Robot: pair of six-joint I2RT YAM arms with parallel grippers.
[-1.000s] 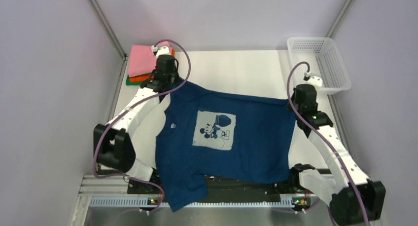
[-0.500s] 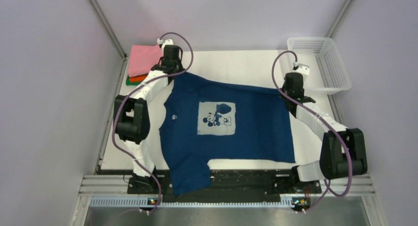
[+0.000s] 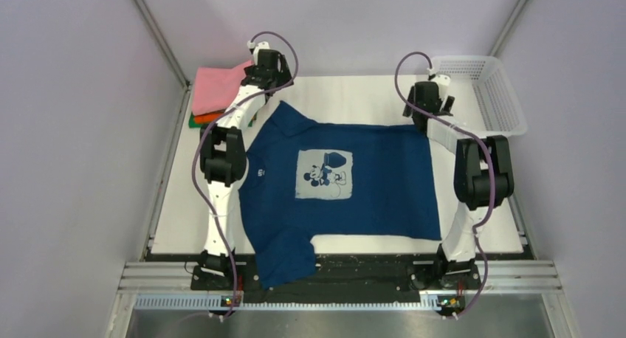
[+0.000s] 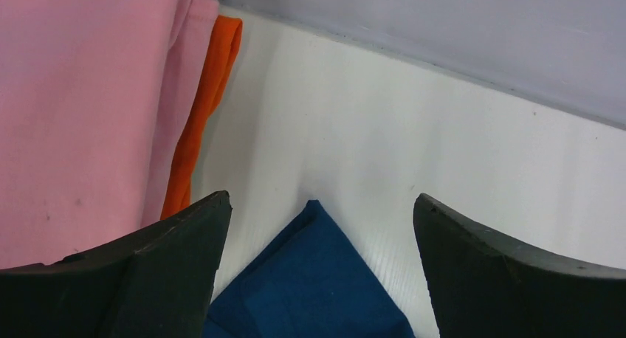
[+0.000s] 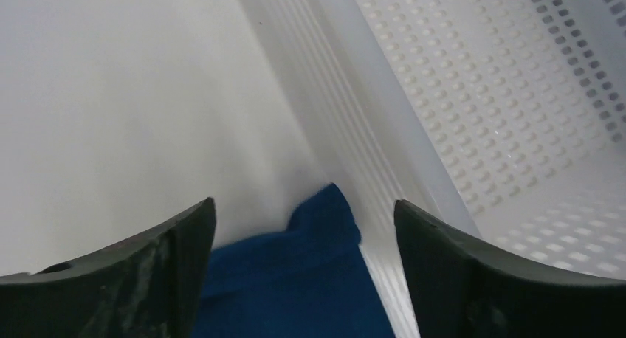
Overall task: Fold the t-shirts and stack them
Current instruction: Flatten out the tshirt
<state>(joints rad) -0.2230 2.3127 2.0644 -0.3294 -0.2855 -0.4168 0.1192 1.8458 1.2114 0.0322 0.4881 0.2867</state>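
The dark navy t-shirt [image 3: 369, 190] lies spread flat on the white table [image 3: 347, 94], white chest print [image 3: 325, 176] up. One sleeve [image 3: 284, 260] reaches over the near edge. My left gripper [image 3: 267, 72] is open above the shirt's far left corner [image 4: 317, 279], which lies loose between the jaws. My right gripper [image 3: 427, 98] is open over the far right corner [image 5: 310, 271], holding nothing. Folded pink [image 3: 218, 87], orange [image 3: 210, 117] and green [image 3: 196, 122] t-shirts sit stacked at the far left. The pink [image 4: 81, 109] and orange [image 4: 210, 94] ones show beside my left fingers [image 4: 148, 271].
A white mesh basket [image 3: 509, 133] stands at the far right corner, its wall [image 5: 354, 109] right beside the shirt corner and my right gripper. Grey walls close in the back and sides. Both arms [image 3: 221, 161] are stretched far across the table.
Both arms have reached toward the back wall, dragging the navy shirt farther onto the table. Both grippers were shut on its far corners and have now opened, letting them go.
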